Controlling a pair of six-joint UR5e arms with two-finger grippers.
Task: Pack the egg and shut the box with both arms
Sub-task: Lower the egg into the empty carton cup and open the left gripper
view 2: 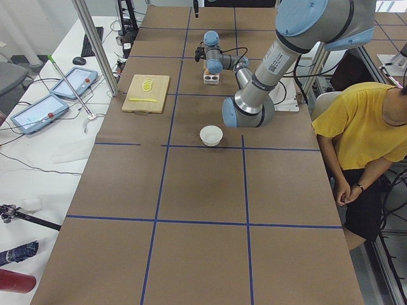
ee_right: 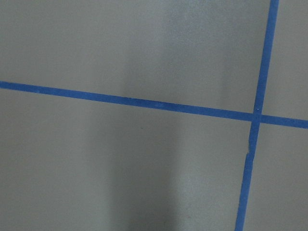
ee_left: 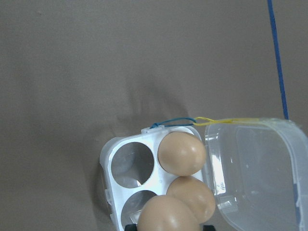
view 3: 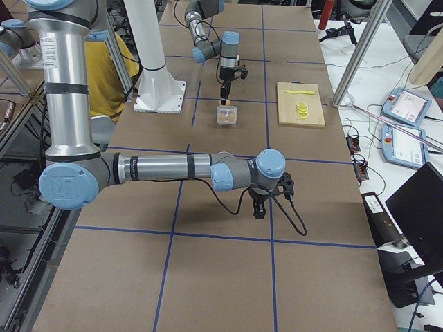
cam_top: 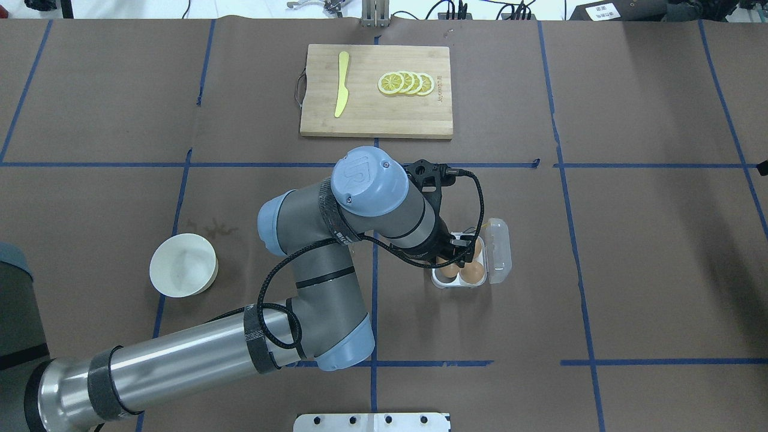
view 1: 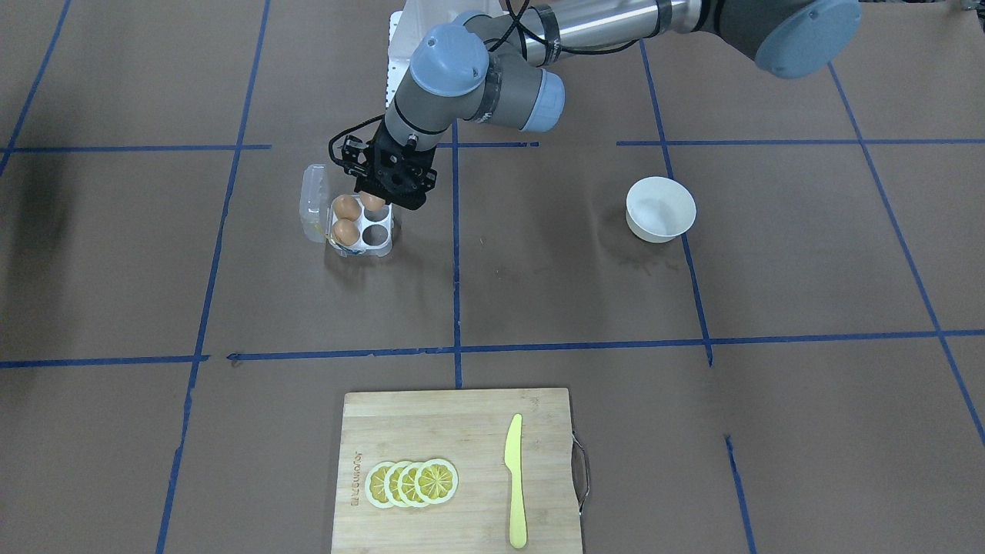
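The egg (ee_left: 166, 214) hangs pinched in my left claw (view 1: 375, 198) just above a free cup of the box (view 1: 385, 248), beside two eggs (view 1: 345, 206) already seated. I judge what's left is to lower it and shut the open lid (view 1: 312, 201). My right claw (view 3: 261, 202) hovers well apart, wide open.

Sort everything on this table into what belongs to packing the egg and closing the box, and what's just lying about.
For the job: left gripper, the egg it holds, box with its lid open, two eggs already in cups, right gripper.
Lying about: white bowl, cutting board, lemon slices, yellow knife.
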